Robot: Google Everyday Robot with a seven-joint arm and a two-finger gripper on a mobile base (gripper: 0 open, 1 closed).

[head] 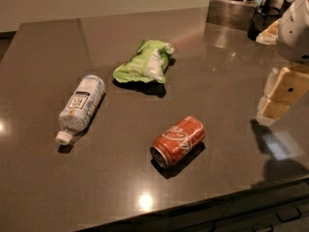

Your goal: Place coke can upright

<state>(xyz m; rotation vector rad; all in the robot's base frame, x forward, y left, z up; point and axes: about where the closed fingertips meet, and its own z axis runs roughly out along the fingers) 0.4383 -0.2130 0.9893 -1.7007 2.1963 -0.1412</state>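
The coke can (178, 141), red with white script, lies on its side on the dark countertop (43, 187) near the front edge, its silver top facing front-left. My gripper (276, 98) hangs at the right side of the view, above the counter and well to the right of the can. It holds nothing that I can see.
A clear plastic bottle (81, 107) with a white cap lies on its side at the left. A green and white snack bag (144, 63) lies behind the can. A metal container (231, 6) and other items stand at the back right. The counter's front edge runs just below the can.
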